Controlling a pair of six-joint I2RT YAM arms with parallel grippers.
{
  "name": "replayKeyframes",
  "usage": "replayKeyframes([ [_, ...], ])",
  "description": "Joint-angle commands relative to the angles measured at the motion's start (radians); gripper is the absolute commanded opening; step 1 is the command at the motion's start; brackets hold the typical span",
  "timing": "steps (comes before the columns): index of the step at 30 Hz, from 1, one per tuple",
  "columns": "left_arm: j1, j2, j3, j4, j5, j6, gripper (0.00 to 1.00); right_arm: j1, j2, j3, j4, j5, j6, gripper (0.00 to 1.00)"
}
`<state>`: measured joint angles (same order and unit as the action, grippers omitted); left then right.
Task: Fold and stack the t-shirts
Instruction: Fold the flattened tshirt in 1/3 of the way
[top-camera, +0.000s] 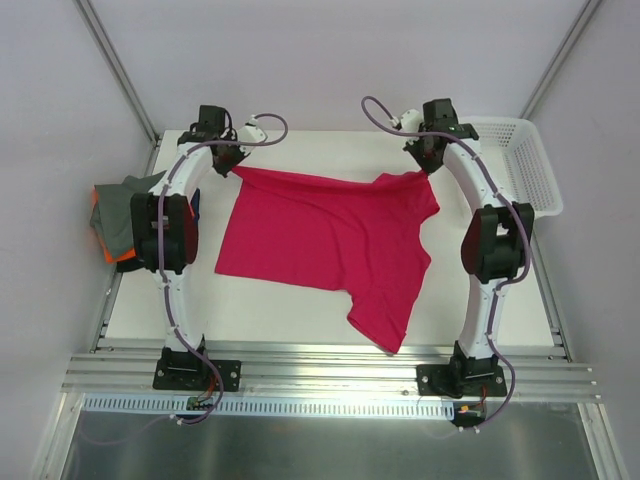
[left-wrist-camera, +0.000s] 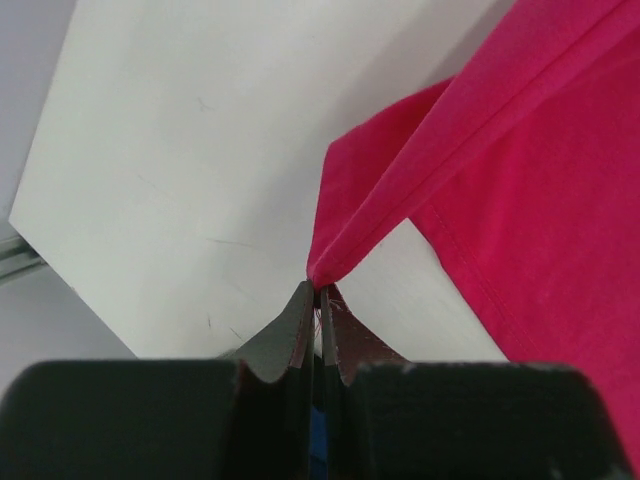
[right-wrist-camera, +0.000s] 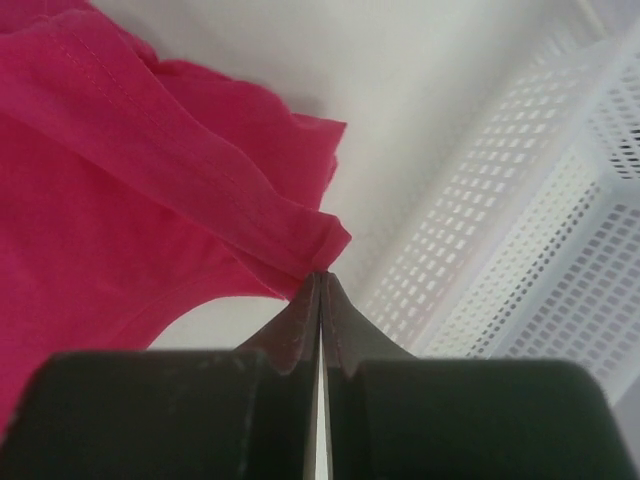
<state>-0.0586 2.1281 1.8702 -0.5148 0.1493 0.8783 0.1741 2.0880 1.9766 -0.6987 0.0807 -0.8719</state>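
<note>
A magenta-pink t-shirt (top-camera: 330, 240) lies spread across the middle of the white table, its far edge lifted at both corners. My left gripper (top-camera: 228, 158) is shut on the shirt's far left corner (left-wrist-camera: 330, 262), pinched right at the fingertips (left-wrist-camera: 318, 290). At the far right, my right gripper (top-camera: 428, 160) is shut on the other far corner (right-wrist-camera: 322, 245), the cloth bunched at the tips (right-wrist-camera: 321, 276). A sleeve hangs toward the near edge (top-camera: 385, 318). More t-shirts, grey over orange and dark navy (top-camera: 118, 215), sit piled at the table's left edge.
A white plastic mesh basket (top-camera: 525, 160) stands at the far right corner, close beside the right gripper (right-wrist-camera: 520, 270). Aluminium rails (top-camera: 330, 360) run along the near edge by the arm bases. Grey walls enclose the table.
</note>
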Motion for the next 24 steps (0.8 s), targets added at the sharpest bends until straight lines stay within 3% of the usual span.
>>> replayKeyframes([
  [1,-0.01,-0.146,-0.055,0.001,0.038,-0.016,0.0,0.016,-0.095,-0.002,-0.065,-0.038,0.033,0.0],
  [11,-0.02,-0.223,-0.178,-0.001,0.033,-0.041,0.0,0.019,-0.181,-0.088,-0.099,-0.041,0.067,0.0],
  [24,-0.026,-0.053,0.092,-0.001,0.01,-0.018,0.0,-0.07,-0.158,0.05,-0.071,0.034,0.025,0.0],
])
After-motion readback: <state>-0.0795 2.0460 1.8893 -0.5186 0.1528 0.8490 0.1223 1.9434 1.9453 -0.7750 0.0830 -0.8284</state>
